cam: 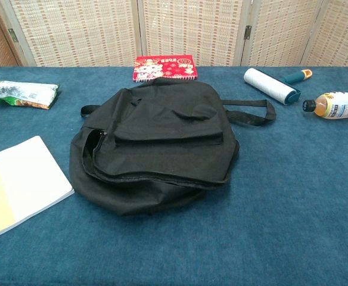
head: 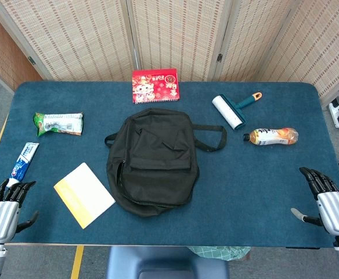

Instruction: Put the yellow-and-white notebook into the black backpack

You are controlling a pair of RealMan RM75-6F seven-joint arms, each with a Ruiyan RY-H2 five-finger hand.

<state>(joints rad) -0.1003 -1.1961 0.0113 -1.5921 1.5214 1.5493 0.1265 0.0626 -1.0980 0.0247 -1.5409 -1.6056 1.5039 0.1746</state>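
The notebook (head: 83, 195) lies flat on the blue surface (head: 262, 186), just left of the backpack (head: 152, 160) and near its open side, not in it. The left hand (head: 7, 206) hovers at the near left edge, close to the notebook but apart, fingers spread, holding nothing. The right hand (head: 326, 200) hovers at the near right edge, likewise spread and empty.

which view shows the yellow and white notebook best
The head view. There the yellow-and-white notebook lies whole on the table, all edges visible, left of the black backpack. In the chest view the notebook is closer, but the frame's left edge cuts off part of it.
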